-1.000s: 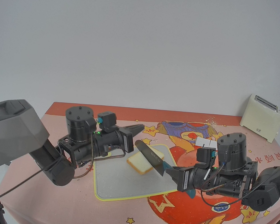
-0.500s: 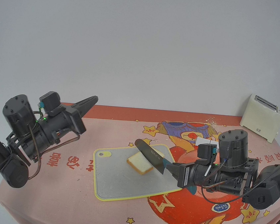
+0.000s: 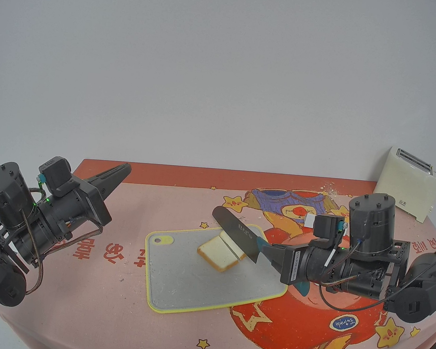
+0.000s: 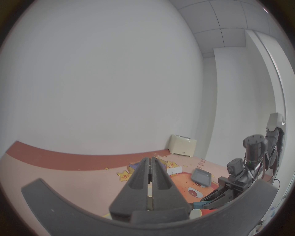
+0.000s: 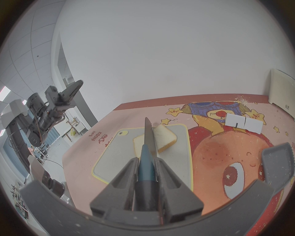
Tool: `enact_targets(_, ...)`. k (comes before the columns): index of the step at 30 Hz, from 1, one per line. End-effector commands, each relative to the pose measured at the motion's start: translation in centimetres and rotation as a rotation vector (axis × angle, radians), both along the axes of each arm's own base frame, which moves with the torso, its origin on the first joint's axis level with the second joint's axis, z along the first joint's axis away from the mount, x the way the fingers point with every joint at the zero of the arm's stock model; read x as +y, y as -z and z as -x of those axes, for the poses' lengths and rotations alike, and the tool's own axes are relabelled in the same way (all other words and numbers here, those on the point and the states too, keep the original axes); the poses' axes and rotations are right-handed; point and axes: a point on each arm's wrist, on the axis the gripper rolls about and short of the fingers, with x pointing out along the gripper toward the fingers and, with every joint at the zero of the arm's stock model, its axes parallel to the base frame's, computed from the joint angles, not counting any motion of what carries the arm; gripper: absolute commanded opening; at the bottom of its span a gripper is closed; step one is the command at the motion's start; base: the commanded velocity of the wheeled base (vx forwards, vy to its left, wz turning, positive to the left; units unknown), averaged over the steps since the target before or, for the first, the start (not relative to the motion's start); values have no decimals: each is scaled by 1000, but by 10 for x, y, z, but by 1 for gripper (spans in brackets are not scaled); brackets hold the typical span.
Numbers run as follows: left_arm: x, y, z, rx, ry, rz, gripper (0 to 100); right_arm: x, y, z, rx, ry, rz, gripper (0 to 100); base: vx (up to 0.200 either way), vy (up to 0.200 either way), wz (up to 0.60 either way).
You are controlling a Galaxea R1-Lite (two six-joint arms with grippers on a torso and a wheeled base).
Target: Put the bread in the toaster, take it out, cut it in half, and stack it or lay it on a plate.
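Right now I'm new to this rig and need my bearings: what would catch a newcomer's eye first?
First the dark knife gripped in the right end effector, its blade angled over the bread on the yellow-rimmed cutting board in the middle. Then the left end effector, shut and raised at the far left, and the cream toaster at the far right.

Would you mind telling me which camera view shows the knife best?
The head view: the knife shows its blade's flat side in full, across the bread, with the handle in the right gripper. The right wrist view sees it edge-on, along its length. The left wrist view catches a bit of teal handle, far off.
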Motion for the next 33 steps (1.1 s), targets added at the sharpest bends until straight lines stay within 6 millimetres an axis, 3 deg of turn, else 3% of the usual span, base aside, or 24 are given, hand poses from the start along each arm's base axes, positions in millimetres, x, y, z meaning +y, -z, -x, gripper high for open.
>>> enact_targets(1,0,-3,1,-22,-1,4,0,-7,-12,3,-32,12,-25,0,0,0,0)
enact_targets(5,0,-3,1,-23,-1,4,0,-15,-19,1,-59,63,-31,0,0,0,0)
enact_targets(8,1,-5,2,-30,-3,7,0,-27,-37,5,-120,130,-53,0,0,0,0)
enact_targets(12,1,-1,2,-16,-1,2,0,-33,-38,6,-130,264,-36,0,0,0,0)
enact_targets(20,-1,11,0,35,5,-14,0,-51,-24,7,-108,452,-5,0,0,0,0)
enact_targets(33,-3,13,1,40,29,-18,0,-52,-4,-8,-69,681,8,0,0,0,0)
